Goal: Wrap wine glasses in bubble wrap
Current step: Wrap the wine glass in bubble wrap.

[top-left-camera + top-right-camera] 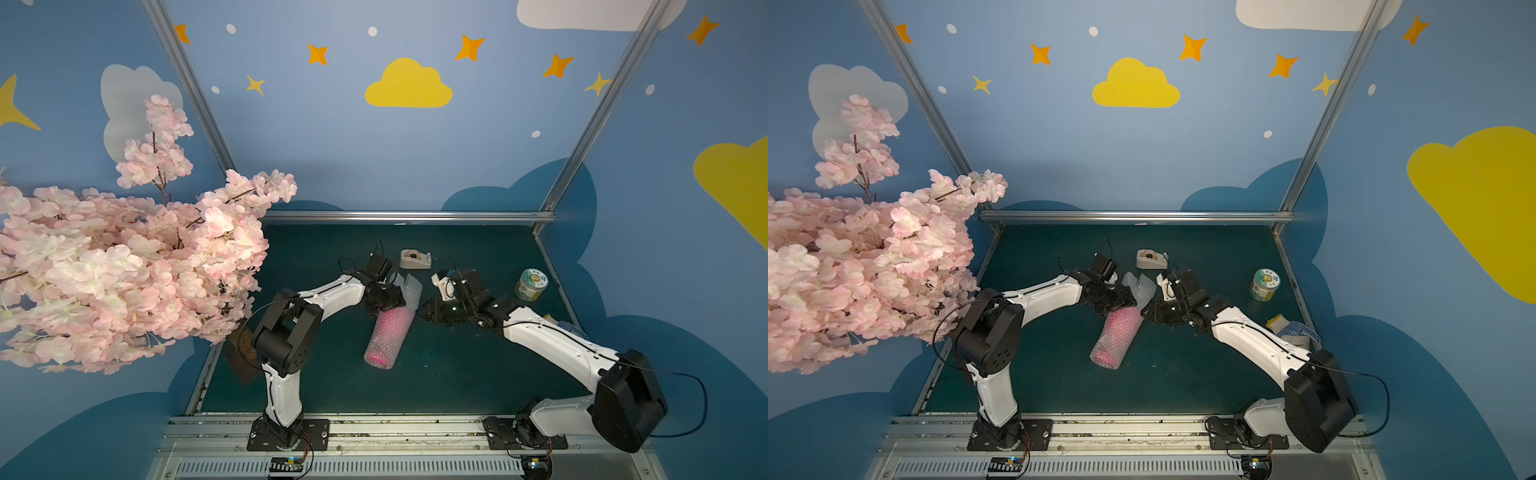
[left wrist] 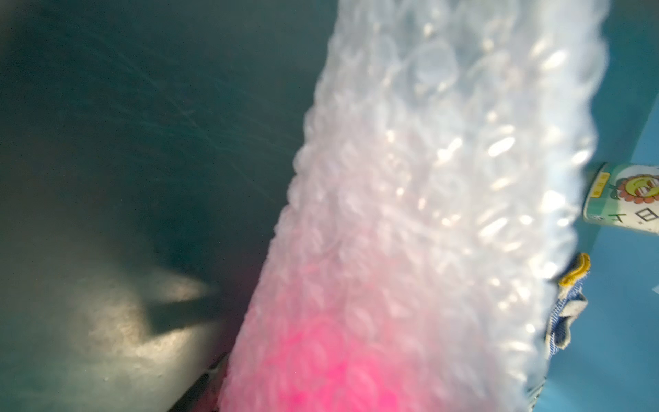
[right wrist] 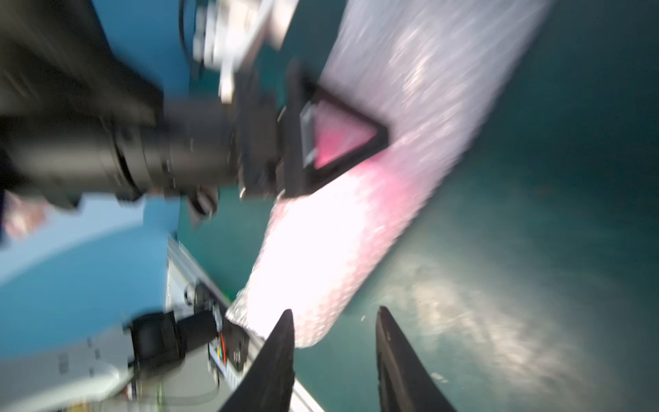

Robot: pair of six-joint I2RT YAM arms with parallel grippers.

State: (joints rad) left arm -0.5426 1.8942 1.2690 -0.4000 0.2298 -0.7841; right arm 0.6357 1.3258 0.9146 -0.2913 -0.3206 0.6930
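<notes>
Jaws of the left gripper (image 1: pixel 385 302) are sitting over the roll's upper end, with their closure impossible to tell. The right gripper (image 3: pixel 334 311) is hovering just beside the roll, fingers apart and holding nothing. At frame centre, silvery bubble wrap (image 1: pixel 390 328) is sheathing the hot-pink goblet (image 1: pixel 379 356), its long axis slanting from lower left to upper right and its pink end facing lower left.

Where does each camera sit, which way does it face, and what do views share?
Top views: high above the bases, looking down over the table; both arms whole, left gripper and right gripper at the bubble wrap around the goblet.
Left wrist: on the left arm, close against the bubble wrap; no own fingers clearly shown.
Right wrist: on the right arm, blurred, facing the roll and left gripper; own fingers apart, empty.
Shared: all show the wrapped goblet; top views and left wrist share the tin.
</notes>
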